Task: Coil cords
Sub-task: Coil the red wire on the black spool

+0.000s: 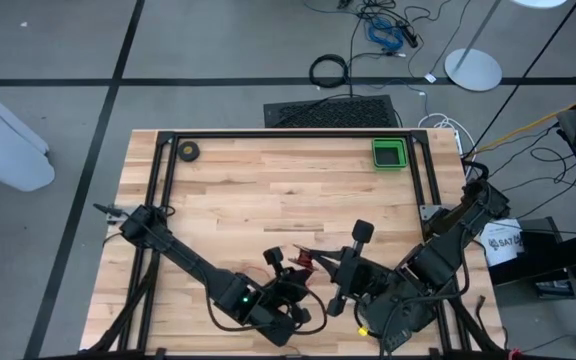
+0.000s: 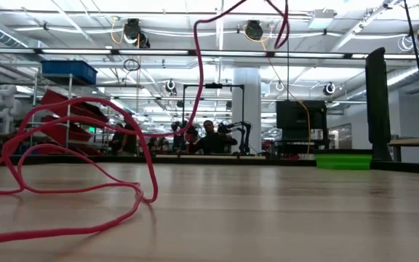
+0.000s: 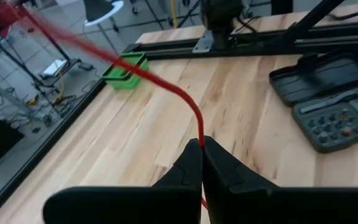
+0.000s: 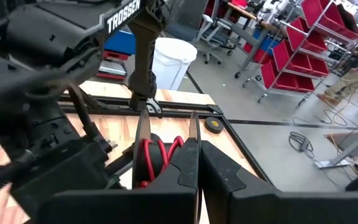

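Cord (image 3: 166, 87) runs slack from my left gripper (image 3: 202, 144), pinched shut on it near the table's front edge. My right gripper (image 4: 198, 134) is closed on the cord spool's rim just beside. Loose red loops (image 2: 71, 182) sprawl uncoiled; I judge most winding remains.

In the low view the red cord (image 2: 71, 164) runs off the picture's left and top edges, so neither end shows. In the left wrist view it vanishes between the left tool (image 3: 202, 163) fingers, and the grey case (image 3: 334, 93) is cut by the right edge. From above, the arms hide most of the cord beneath them.
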Available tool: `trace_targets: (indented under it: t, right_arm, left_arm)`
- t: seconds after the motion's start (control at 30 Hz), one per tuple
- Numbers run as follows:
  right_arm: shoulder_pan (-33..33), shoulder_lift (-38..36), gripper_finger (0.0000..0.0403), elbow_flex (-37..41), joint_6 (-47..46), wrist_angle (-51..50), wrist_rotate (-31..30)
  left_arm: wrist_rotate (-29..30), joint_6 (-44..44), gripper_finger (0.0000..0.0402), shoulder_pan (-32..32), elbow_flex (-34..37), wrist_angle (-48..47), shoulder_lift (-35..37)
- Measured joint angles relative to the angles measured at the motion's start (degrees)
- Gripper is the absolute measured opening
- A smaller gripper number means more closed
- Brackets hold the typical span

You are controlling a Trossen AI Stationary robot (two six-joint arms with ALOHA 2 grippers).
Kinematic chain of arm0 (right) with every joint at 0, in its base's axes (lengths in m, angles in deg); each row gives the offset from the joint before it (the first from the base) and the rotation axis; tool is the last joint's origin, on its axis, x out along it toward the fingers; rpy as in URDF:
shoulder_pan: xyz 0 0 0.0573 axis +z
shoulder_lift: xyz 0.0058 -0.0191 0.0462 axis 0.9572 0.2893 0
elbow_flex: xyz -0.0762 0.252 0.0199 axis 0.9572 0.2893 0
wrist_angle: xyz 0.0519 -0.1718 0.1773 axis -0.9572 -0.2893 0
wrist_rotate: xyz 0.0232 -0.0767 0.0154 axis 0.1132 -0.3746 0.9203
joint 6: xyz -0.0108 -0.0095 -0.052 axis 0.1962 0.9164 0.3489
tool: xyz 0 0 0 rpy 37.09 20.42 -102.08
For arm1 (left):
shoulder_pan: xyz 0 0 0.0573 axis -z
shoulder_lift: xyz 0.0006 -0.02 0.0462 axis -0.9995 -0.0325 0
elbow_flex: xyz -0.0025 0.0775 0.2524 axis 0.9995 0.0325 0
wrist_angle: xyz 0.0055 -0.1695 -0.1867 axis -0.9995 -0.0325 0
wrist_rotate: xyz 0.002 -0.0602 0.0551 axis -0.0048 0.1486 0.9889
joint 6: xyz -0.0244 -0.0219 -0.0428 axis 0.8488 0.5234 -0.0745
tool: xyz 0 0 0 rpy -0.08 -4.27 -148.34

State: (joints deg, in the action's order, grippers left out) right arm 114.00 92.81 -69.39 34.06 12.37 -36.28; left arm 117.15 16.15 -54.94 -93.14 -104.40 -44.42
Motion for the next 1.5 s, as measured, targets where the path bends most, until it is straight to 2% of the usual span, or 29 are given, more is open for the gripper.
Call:
trace_targets:
  t: [0.27,0.43,0.57,0.77,0.93,1.1,1.33,1.5]
  right_arm:
    - [-1.83,1.10,0.0000,0.00,-0.02,-0.37,0.82]
    - [-2.90,1.25,0.0000,0.00,-0.58,-1.02,7.45]
    - [-3.10,1.24,0.0000,0.00,-1.04,-1.62,8.38]
    - [-4.15,1.24,0.0000,0.00,-3.22,-2.78,14.28]
    - [-4.50,1.48,0.0000,0.00,-3.25,-2.93,15.20]
    - [-4.29,1.13,0.0000,0.00,-2.51,-3.12,15.19]
    - [-1.49,-0.80,0.0000,0.00,-2.78,-3.79,15.16]
    - [0.75,-2.03,0.0000,0.00,-3.40,-4.07,15.00]
  left_arm:
    - [0.01,-3.54,0.0000,0.66,0.00,3.00,-0.02]
    - [0.03,-7.38,0.0000,1.35,-0.16,3.00,0.04]
    - [0.01,-9.65,0.0000,2.62,-1.81,3.08,0.07]
    - [0.05,-11.08,0.0000,3.78,-4.24,3.05,0.17]
    - [-0.20,-11.01,0.0000,4.07,-4.74,1.87,0.20]
    - [-3.16,-10.40,0.0000,4.05,-4.74,-1.85,0.20]
    - [-3.11,-4.15,0.0000,4.05,-4.74,-9.90,0.20]
    - [-2.39,-1.64,0.0000,4.05,-4.74,-12.27,0.20]
